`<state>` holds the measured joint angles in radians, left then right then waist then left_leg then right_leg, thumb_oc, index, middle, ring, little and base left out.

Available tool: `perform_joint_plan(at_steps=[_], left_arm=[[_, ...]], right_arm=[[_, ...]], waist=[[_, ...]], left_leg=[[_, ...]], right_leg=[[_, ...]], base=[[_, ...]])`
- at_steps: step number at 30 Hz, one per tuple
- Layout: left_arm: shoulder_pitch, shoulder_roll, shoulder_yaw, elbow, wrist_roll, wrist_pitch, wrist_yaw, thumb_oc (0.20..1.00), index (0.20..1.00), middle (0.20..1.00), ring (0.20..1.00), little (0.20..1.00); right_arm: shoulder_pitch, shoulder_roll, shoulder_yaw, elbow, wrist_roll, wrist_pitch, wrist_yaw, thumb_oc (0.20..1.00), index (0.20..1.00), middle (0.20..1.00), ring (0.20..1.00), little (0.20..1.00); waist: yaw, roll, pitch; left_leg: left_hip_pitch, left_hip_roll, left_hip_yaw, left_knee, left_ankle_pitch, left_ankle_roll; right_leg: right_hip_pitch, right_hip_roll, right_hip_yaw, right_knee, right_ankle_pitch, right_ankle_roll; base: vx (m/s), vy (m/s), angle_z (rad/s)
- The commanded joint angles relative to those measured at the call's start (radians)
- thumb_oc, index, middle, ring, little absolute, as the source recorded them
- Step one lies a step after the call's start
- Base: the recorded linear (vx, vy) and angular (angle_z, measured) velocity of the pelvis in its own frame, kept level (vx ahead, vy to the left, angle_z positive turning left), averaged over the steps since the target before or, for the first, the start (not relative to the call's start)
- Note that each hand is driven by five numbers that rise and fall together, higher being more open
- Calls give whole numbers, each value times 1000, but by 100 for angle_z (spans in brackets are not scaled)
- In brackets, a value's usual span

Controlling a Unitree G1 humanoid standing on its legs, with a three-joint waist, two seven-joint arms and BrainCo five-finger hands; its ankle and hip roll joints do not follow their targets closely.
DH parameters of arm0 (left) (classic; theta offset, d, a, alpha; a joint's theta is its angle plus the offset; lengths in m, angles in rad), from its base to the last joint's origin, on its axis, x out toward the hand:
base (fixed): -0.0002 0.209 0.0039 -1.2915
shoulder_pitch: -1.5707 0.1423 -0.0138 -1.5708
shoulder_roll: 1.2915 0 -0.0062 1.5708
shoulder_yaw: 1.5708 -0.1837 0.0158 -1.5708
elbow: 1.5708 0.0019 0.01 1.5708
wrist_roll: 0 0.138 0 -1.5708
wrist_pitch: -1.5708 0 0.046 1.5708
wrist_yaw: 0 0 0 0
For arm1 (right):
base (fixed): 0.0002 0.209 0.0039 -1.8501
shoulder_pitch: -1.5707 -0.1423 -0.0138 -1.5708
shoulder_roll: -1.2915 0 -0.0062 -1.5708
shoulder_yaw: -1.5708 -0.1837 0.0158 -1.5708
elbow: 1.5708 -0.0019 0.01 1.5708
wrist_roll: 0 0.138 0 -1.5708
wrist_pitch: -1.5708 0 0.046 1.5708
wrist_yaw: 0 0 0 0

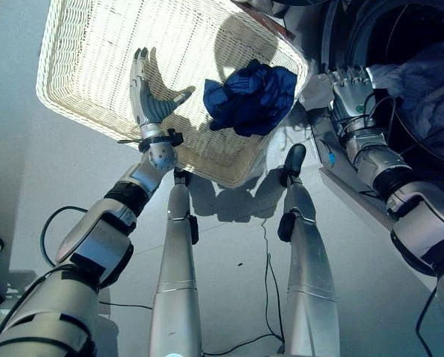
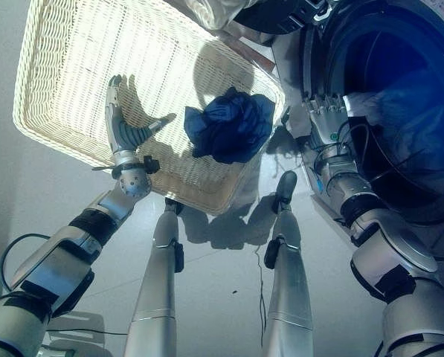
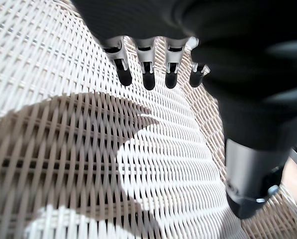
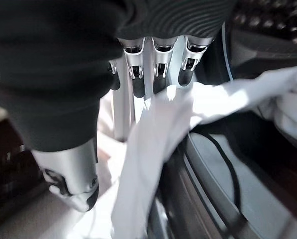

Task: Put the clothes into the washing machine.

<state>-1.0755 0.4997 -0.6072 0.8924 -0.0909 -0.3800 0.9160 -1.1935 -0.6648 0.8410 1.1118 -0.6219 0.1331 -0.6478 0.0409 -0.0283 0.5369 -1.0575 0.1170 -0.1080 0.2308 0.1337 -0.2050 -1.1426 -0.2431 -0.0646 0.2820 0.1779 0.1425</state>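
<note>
A crumpled dark blue garment (image 1: 251, 97) lies in the white wicker basket (image 1: 88, 111), near the corner closest to the washing machine (image 2: 400, 97). My left hand (image 1: 149, 100) hovers open over the basket's weave, left of the garment and apart from it; its straight fingers (image 3: 148, 74) hold nothing. My right hand (image 1: 349, 93) is at the rim of the machine's round opening. Its fingers (image 4: 160, 69) are straight and rest against a white cloth (image 4: 158, 134) that drapes over the rim into the drum. Pale laundry (image 1: 430, 74) sits inside the drum.
The basket stands tilted on the grey floor (image 1: 43, 186), its right corner close to the machine's front. The machine's dark door ring (image 2: 314, 52) rises beside my right hand.
</note>
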Motion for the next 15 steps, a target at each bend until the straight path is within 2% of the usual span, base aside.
perform_joint_plan(at_steps=[1,6,10,11,12,13,14,15], left_arm=[[-20,-29,36,15,42,-30,27,1000,1000,1000,1000,1000],[-18,-32,35,14,44,-35,26,1000,1000,1000,1000,1000],[-13,-31,32,7,46,-45,30,1000,1000,1000,1000,1000],[-12,-32,33,6,45,-47,27,1000,1000,1000,1000,1000],[-13,-32,34,6,46,-47,26,1000,1000,1000,1000,1000],[-12,-33,37,4,46,-47,24,1000,1000,1000,1000,1000],[-11,-33,38,2,46,-48,22,1000,1000,1000,1000,1000],[-12,-34,39,1,45,-46,21,1000,1000,1000,1000,1000]], right_arm=[[-16,-30,41,54,-47,67,41,1000,1000,1000,1000,1000],[-31,-29,65,76,-157,153,107,1000,1000,1000,1000,1000],[-36,-31,77,94,-203,207,121,1000,1000,1000,1000,1000],[-42,-29,78,99,-223,226,126,959,959,959,959,959],[-43,-28,77,101,-228,230,125,818,818,818,818,818],[-47,-29,74,102,-247,238,129,423,423,423,423,423],[-51,-30,74,103,-251,243,129,200,200,200,200,200],[-54,-30,74,103,-251,248,129,200,200,200,200,200]], waist=[[-25,49,-17],[-21,53,-17],[-17,59,-17],[-15,61,-17],[-15,62,-17],[-15,63,-17],[-14,64,-17],[-14,65,-17]], left_leg=[[-3,-64,23,-20,-4,88],[-7,-63,21,-23,2,86],[-13,-65,18,-28,7,88],[-14,-65,17,-28,8,87],[-14,-65,17,-28,8,87],[-16,-66,17,-27,10,88],[-18,-66,17,-24,11,88],[-19,-65,18,-23,11,88]], right_leg=[[-3,59,-44,-1,41,50],[-6,57,-45,-5,45,50],[-12,58,-43,-6,47,47],[-13,58,-42,-6,47,46],[-14,58,-41,-6,47,46],[-16,58,-40,-4,48,45],[-19,58,-39,-2,48,45],[-18,57,-39,-2,49,45]], base=[[0,0,0],[0,0,0],[0,0,0],[0,0,0],[0,0,0],[0,0,0],[0,0,0],[0,0,0]])
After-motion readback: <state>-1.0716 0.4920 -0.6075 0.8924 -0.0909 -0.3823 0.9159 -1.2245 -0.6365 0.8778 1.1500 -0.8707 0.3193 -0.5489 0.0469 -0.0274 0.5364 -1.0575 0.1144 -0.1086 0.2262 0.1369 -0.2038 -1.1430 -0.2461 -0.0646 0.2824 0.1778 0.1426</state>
